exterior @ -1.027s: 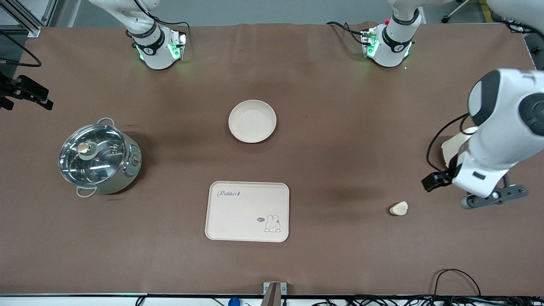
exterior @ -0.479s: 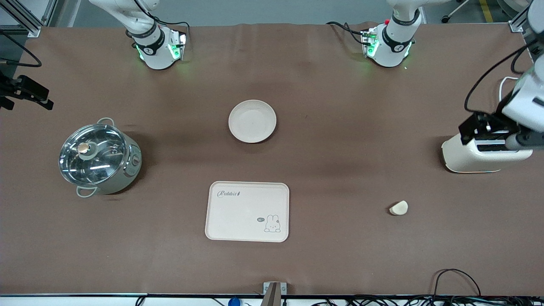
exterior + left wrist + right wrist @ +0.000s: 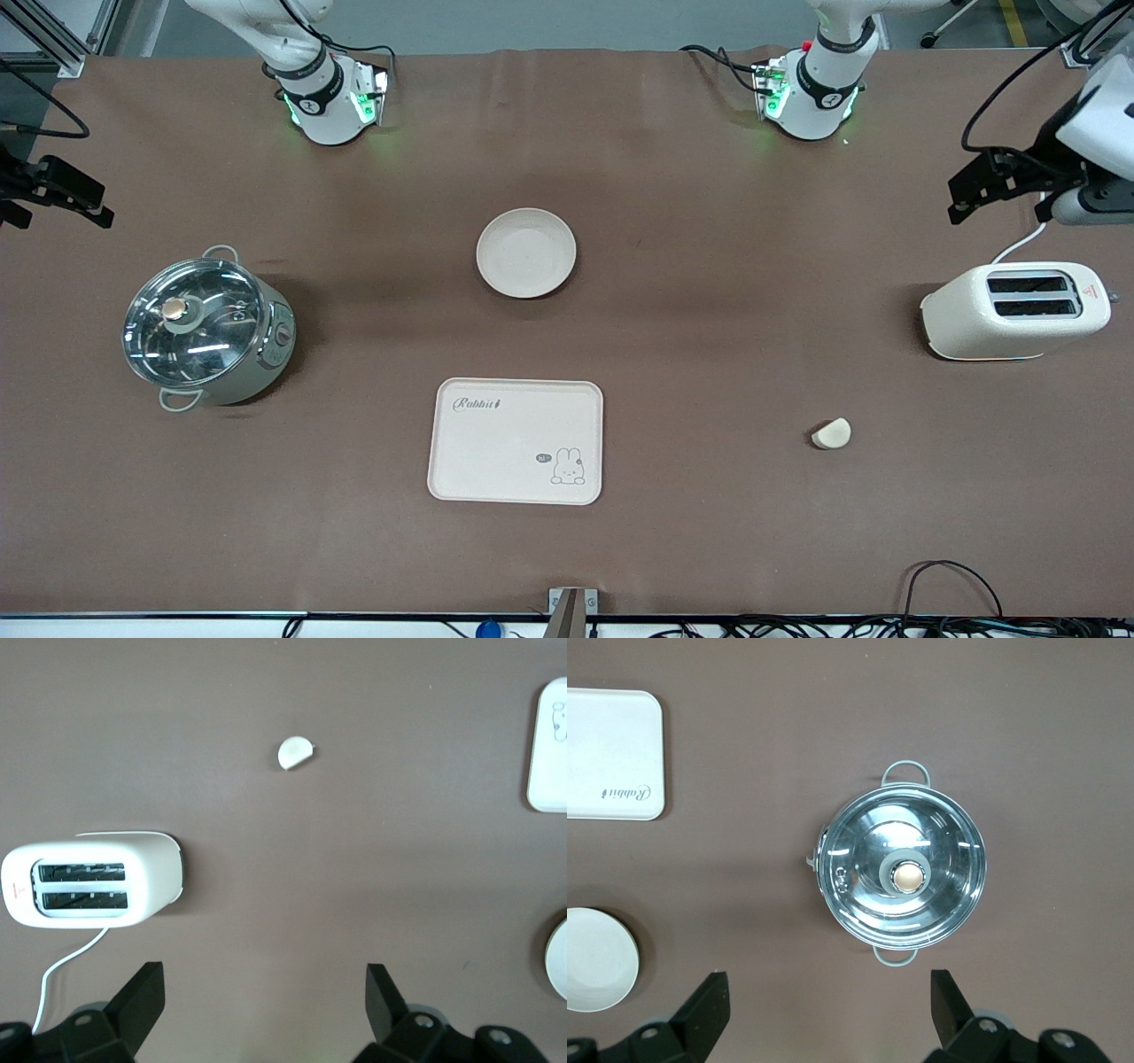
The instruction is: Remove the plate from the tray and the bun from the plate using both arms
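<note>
On the bench, plate (image 3: 526,252) sits at twelve o'clock from the bare tray (image 3: 516,440), bun (image 3: 832,433) apart toward the left gripper (image 3: 264,1005), both it and the right gripper (image 3: 829,1005) spread wide, empty.

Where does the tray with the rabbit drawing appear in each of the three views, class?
Front view: the tray lies low at centre, nearer the camera than the plate.
Left wrist view: one end shows at the edge.
Right wrist view: its lettered end fills a corner.
Shared landmark: the plate.
</note>
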Robot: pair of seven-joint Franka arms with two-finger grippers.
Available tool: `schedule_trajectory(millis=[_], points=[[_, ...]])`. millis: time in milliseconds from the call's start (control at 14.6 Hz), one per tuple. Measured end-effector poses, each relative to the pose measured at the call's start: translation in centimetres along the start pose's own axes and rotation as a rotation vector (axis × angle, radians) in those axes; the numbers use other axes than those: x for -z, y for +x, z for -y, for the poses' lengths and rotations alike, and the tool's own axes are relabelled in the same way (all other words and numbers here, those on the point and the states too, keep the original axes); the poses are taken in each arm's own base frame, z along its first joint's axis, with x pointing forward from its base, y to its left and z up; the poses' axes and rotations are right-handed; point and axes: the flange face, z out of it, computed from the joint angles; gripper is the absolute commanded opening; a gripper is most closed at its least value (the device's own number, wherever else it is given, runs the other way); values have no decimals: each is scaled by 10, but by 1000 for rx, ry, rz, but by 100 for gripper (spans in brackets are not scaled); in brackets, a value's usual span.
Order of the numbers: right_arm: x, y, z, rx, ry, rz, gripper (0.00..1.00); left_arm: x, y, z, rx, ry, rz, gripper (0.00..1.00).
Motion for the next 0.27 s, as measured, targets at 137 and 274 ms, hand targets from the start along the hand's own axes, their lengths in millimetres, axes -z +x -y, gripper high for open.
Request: schedule_trajectory(millis=[137,274], points=[[9,-5,-1,-3,-2,-17,100,3,-14,-4,-8,6,-1,100],[14,-8,-1,-3,-3,-23,100,6,-21,-3,-5,8,-5,100]])
